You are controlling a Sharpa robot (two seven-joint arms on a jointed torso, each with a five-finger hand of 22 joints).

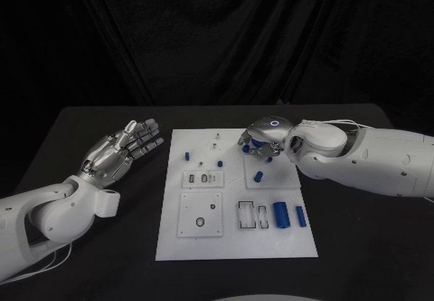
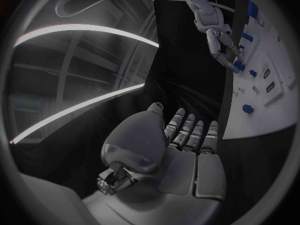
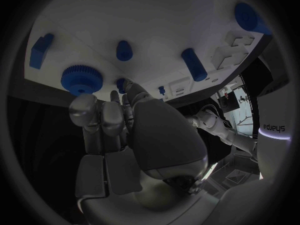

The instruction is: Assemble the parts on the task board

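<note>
Pick-up step judged in hand: right hand [image 1: 263, 139] lowered over far right of task board [image 1: 235, 246], fingers curled about blue gear [image 3: 81, 78]; firm grip not confirmable. Left hand [image 1: 122, 149] open, empty, above desk [image 1: 108, 263] left of board. Next: secure gear, lift clear, seat in its place.

Blue parts [image 1: 281, 216] on a white task board [image 1: 235, 244], black table [image 1: 362, 251].

Two glossy white arms [image 1: 54, 210] were seen, each ended by a silver, segmented hand [image 1: 122, 147]; thin white cables were routed near each forearm.
</note>
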